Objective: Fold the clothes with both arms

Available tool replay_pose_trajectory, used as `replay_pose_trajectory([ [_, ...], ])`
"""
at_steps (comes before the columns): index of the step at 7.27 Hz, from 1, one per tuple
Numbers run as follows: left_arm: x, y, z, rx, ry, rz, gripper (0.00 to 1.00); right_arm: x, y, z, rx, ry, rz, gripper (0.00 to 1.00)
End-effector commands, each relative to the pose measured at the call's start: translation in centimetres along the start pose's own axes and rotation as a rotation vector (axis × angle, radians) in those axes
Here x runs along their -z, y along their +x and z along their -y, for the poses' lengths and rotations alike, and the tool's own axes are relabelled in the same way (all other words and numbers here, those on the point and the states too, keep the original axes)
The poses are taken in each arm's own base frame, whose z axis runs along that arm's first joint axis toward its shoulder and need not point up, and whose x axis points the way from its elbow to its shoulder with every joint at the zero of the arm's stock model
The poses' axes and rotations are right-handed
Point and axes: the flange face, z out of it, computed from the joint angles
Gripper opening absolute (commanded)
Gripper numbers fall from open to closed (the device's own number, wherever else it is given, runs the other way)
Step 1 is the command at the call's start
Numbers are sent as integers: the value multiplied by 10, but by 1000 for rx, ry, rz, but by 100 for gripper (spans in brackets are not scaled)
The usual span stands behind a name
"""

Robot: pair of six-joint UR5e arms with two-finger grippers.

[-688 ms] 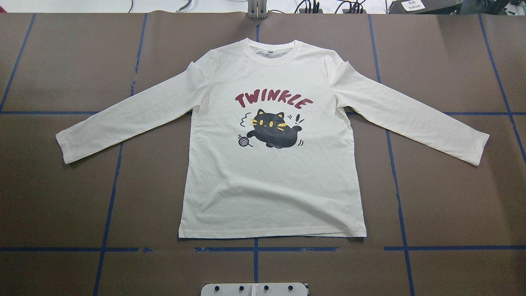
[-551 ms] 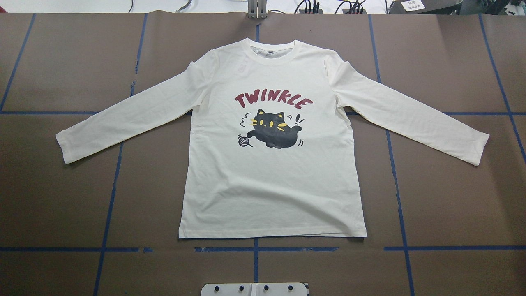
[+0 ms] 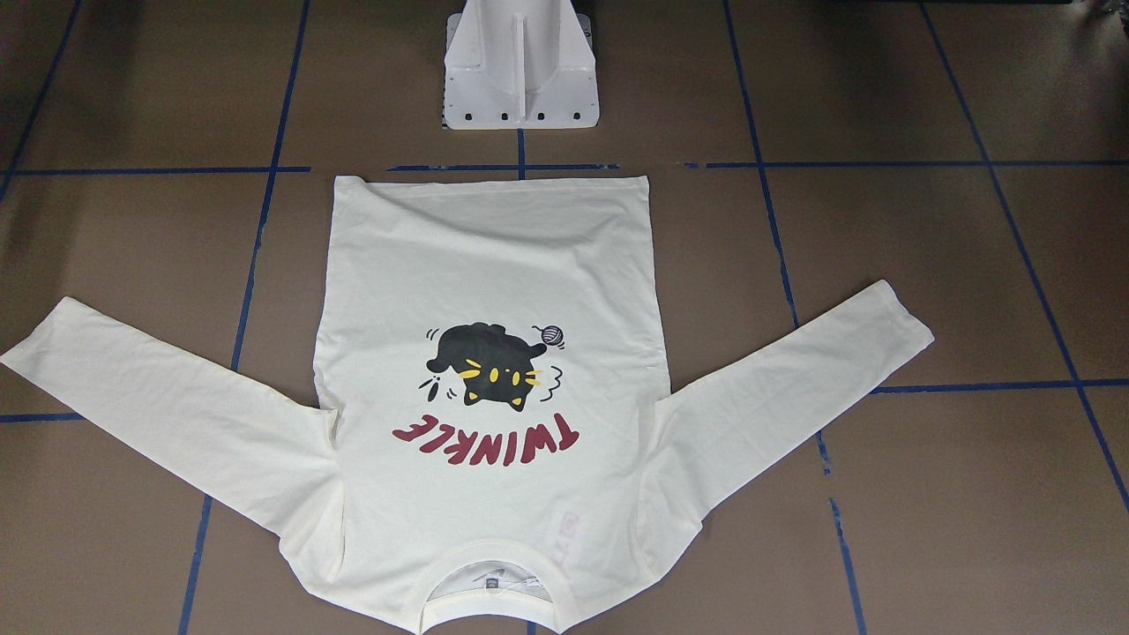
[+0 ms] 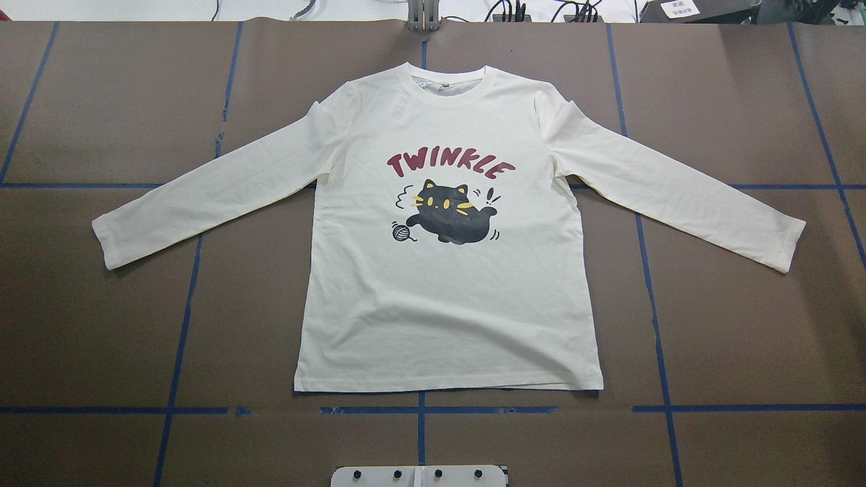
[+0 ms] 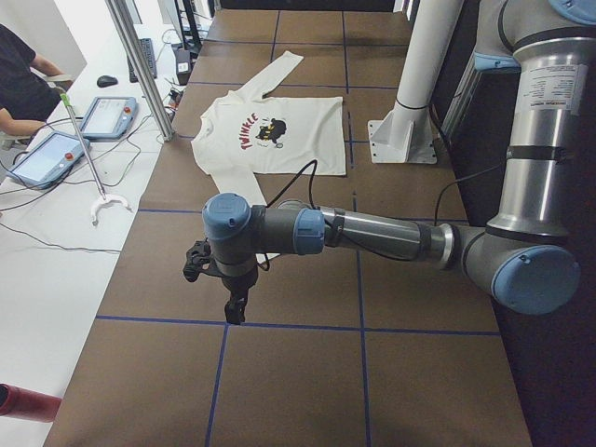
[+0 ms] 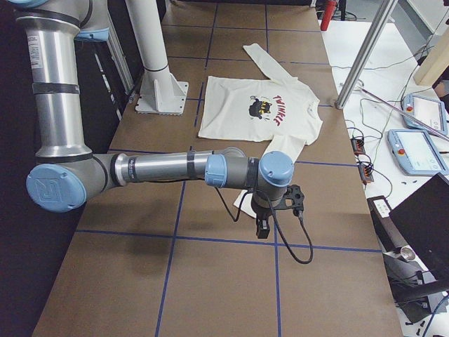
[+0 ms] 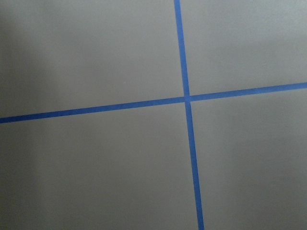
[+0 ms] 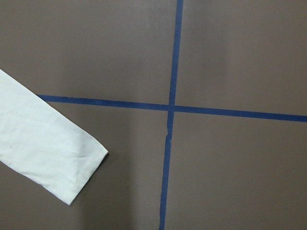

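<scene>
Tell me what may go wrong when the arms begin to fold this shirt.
The sleeve cuff lies flat on the table, so the right end effector may pinch only one layer or miss. The loose cable hanging by it could snag the T-shirt.

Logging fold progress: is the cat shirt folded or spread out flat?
Spread flat. The T-shirt lies print side up, both sleeves stretched outward, nothing folded over.
</scene>
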Motion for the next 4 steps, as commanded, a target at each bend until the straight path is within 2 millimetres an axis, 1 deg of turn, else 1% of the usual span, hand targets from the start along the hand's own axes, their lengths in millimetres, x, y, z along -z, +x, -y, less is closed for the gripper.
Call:
replay_pose_trajectory([
  [1, 3, 13, 14, -52, 37, 5, 100, -22, -17, 8, 66, 13, 10, 100],
  [2, 0, 14, 12, -77, 62, -5, 100, -39, -28, 5, -1, 33, 15, 100],
  [3, 4, 17, 15, -88, 72, -7, 100, -69, -40, -9, -76, 65, 28, 100],
  [4, 11, 23, 22, -119, 109, -11, 100, -100, -55, -15, -55, 97, 55, 100],
])
